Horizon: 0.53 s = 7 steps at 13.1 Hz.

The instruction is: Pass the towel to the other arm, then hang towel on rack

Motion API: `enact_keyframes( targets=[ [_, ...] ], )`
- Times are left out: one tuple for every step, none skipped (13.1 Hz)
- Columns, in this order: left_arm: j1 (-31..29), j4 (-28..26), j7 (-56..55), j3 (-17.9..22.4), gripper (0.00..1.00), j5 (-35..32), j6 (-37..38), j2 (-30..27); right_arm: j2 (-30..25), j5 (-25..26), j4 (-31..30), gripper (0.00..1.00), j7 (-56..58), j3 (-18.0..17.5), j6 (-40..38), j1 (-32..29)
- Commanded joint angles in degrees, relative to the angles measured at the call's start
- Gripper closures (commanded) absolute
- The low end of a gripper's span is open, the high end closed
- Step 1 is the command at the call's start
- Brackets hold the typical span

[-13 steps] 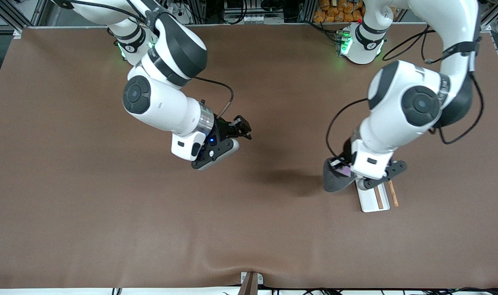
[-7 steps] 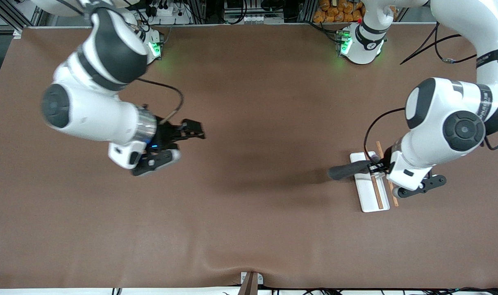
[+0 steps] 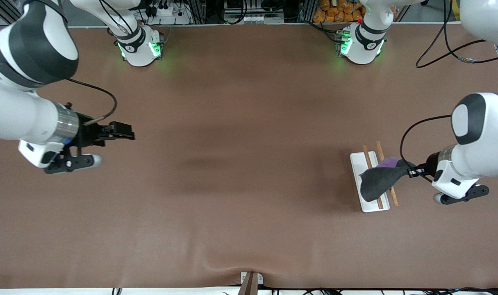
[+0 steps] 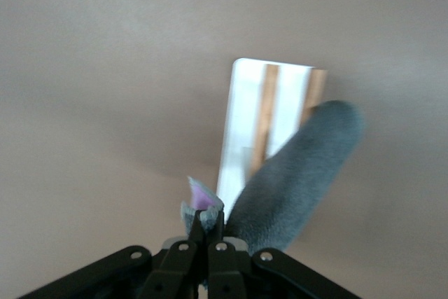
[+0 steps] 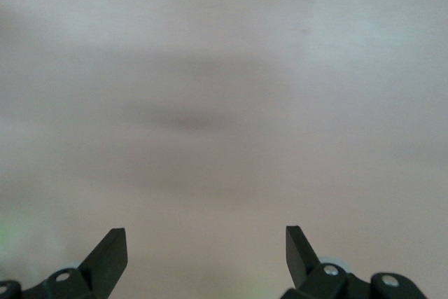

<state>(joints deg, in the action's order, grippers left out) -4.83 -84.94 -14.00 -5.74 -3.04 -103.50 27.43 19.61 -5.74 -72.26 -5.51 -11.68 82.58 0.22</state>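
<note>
My left gripper is shut on a corner of the dark grey towel, which hangs over the rack, a white tray base with two brown rods. In the left wrist view the gripper pinches the towel's hem and the towel drapes across the rack; a purple patch shows at the pinched corner. My right gripper is open and empty over bare table at the right arm's end; its view shows the fingertips spread wide.
The brown table mat covers the whole surface. A small bracket sits at the table edge nearest the front camera. Both arm bases stand along the table edge farthest from the front camera.
My left gripper has carried the towel from beside the rack to over it, moving toward the left arm's end. My right arm has pulled back toward its own end, gripper open.
</note>
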Motion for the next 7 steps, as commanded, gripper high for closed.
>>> enact_keyframes(
  targets=[
    [-2.54,0.66,2.92,-0.77,0.99,-0.39,-0.21,2.80,-8.51,3.19,-8.39,0.00,0.14,-0.81,-0.13,-4.25],
    [-2.46,0.66,2.92,-0.77,0.81,-0.39,-0.21,2.98,-10.80,4.76,-10.59,0.00,0.41,-0.63,-0.22,-5.39],
    [-2.46,0.66,2.92,-0.77,0.45,-0.30,-0.29,3.50,-12.48,5.99,-12.01,0.00,0.93,1.20,-0.22,-5.66],
    [-2.55,0.66,2.92,-0.77,0.02,-0.22,-0.38,3.59,-13.89,6.01,-12.72,0.00,3.02,4.17,-0.48,-5.14],
    [-2.72,0.74,2.92,-0.86,0.00,-0.04,-0.47,3.33,-14.95,6.01,-13.07,0.00,4.87,7.16,-1.01,-4.09],
    [-2.72,0.92,2.83,-0.86,0.00,0.22,-0.47,2.89,-16.09,6.01,-13.16,0.00,5.15,9.37,-1.97,-3.04],
    [-2.72,1.09,2.92,-0.94,0.00,0.22,-0.38,2.45,-17.06,6.01,-13.17,0.00,5.07,11.30,-2.76,-1.90]
  ],
)
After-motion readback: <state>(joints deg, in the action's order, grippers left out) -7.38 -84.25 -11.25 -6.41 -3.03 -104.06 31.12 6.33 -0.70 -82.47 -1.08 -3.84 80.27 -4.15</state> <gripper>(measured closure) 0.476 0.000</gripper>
